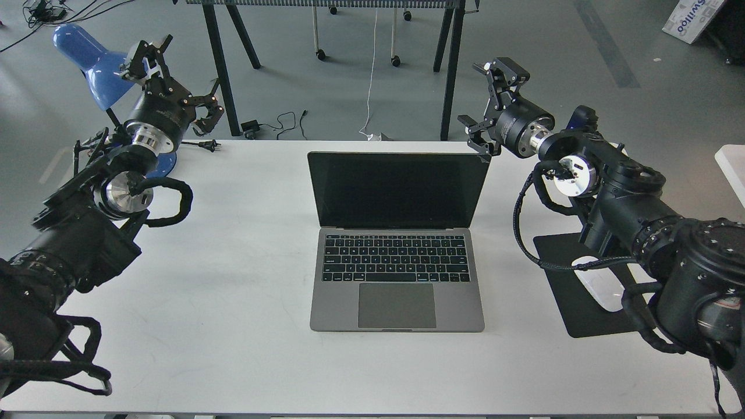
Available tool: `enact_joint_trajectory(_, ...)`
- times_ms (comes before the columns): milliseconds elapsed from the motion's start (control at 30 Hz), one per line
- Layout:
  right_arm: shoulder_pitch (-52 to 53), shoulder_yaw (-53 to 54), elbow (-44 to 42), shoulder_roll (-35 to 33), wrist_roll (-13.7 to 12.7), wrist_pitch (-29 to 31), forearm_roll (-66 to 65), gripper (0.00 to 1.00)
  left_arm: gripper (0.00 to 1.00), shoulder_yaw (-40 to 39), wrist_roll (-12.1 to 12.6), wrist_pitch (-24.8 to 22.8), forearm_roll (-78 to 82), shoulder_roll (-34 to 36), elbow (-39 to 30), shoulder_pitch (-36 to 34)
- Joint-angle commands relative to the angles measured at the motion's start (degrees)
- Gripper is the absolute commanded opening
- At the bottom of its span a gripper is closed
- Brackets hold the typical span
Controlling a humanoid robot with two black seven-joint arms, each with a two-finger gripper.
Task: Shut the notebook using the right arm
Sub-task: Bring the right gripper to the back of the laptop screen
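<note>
With the laptop (397,241) open mid-table and my right pincer (480,102) spread apart just beside the screen's top right corner, a push there could skid or twist it rather than fold it.

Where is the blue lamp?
In the head view, the blue lamp stands at the table's far left corner, behind the left tool.
</note>
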Motion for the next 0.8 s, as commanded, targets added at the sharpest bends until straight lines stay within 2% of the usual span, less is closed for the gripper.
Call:
enact_joint_trajectory(0,-0.17,-2.90,1.66,0.00,-0.05,0.00,-0.18,1.00,1.00,0.00,0.00,0.00,0.01,0.00,0.00,0.00)
enact_joint_trajectory(367,-0.43,-3.17,6.76,-0.17,-0.05,0.00,-0.18,1.00,1.00,0.00,0.00,0.00,0.01,0.00,0.00,0.00)
enact_joint_trajectory(767,-4.91,-3.52,28.99,-14.14,0.13,0.00,-2.28,1.00,1.00,0.00,0.00,0.00,0.01,0.00,0.00,0.00)
